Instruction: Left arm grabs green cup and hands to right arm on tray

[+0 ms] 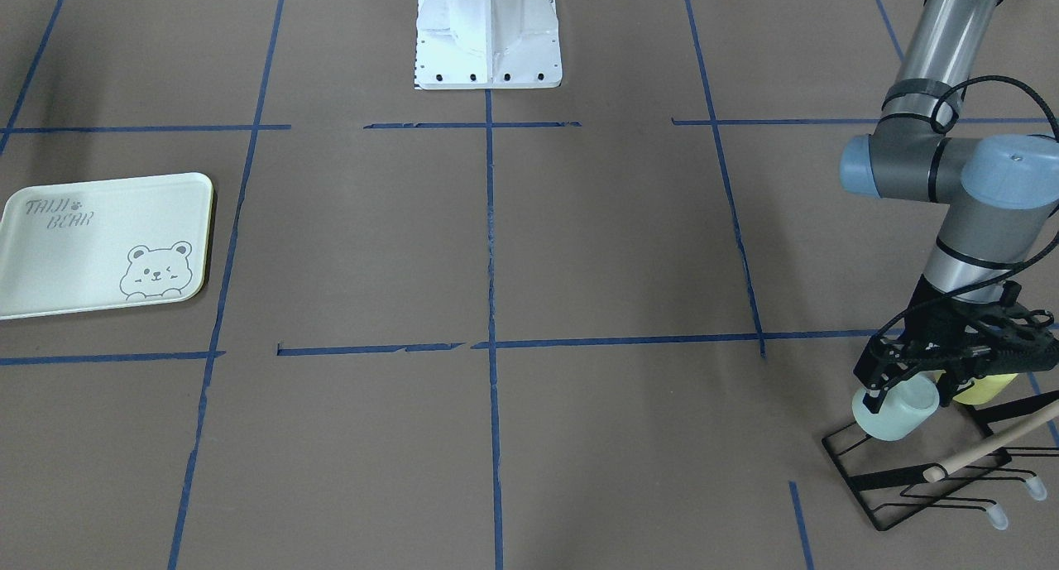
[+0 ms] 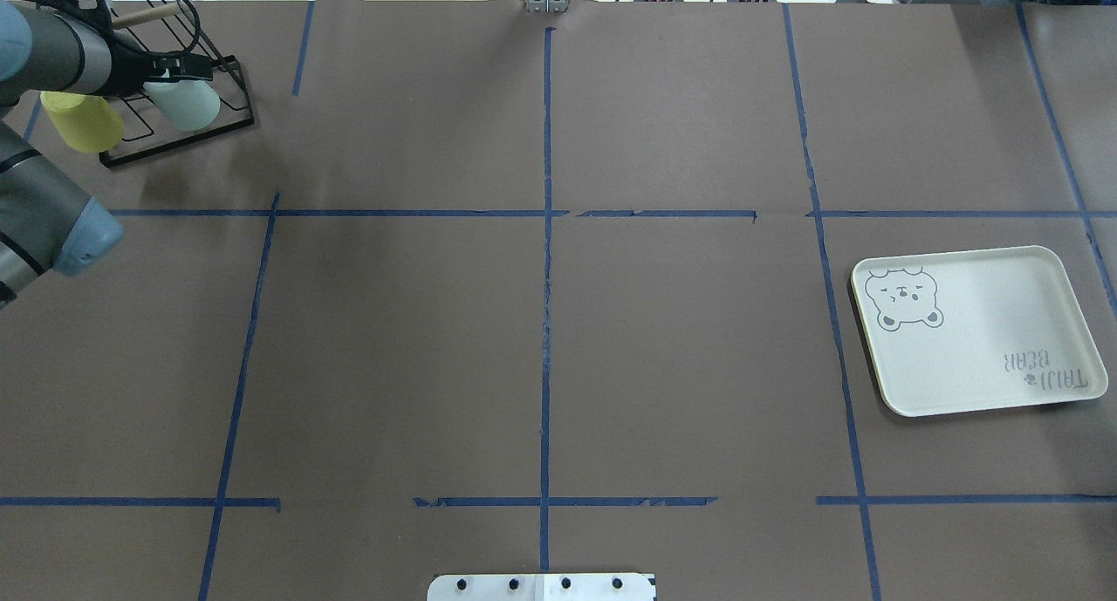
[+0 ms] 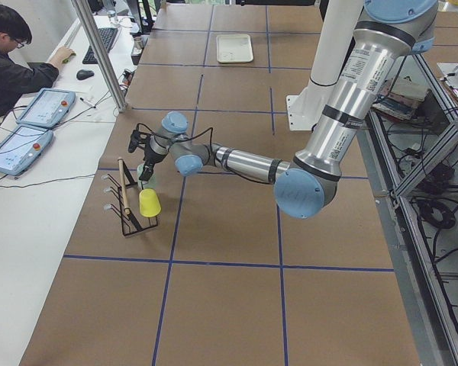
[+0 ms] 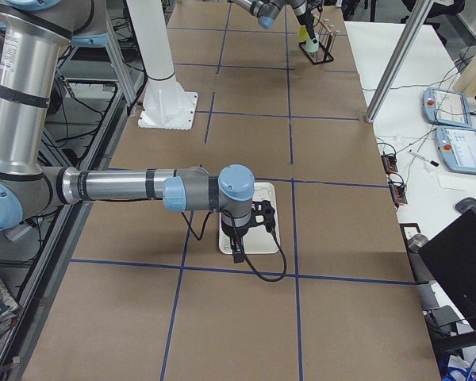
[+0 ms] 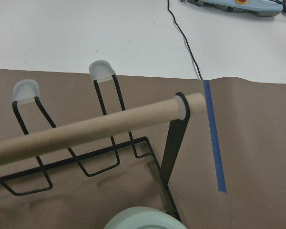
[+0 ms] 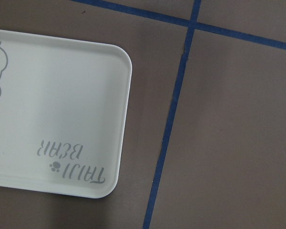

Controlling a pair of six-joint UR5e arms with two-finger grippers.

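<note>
Two arms: left arm [image 1: 951, 165] is out at the rack; right arm [image 4: 127, 186] is over the tray.
Left arm pose: stretched far out to the table corner on its own side. The forearm runs nearly level in the left side view, and the wrist is bent so the claw points down at the rack.
Left gripper [image 1: 889, 396]: the fingers sit around one end of the green cup [image 1: 898, 413]. One finger [image 1: 870, 398] lies against the cup wall and the other is at the cup's other side. I cannot tell whether the claw is clamped or still has a gap.
Green cup position: tilted on the black wire rack [image 1: 910, 487], on the side of the rack toward the table's middle. Its rim shows at the bottom edge of the left wrist view.
Yellow cup [image 1: 984, 385]: on the same rack, just beside the green cup and partly under the claw body.
Wooden dowel [image 1: 993, 446]: lies along the top of the rack.
Right arm pose: forearm level and reaching out across the table, with the wrist turned straight down.
Right gripper [image 4: 236, 252]: hangs vertically over an edge of the tray [image 1: 103, 243]. It shows only in the right side view, so its opening cannot be told.
Tray position: flat on the table on the robot's right, well apart from the rack, with the bear drawing and "TAIJI BEAR" lettering facing up.
Operator [image 3: 8, 65]: seated at the side bench.
</note>
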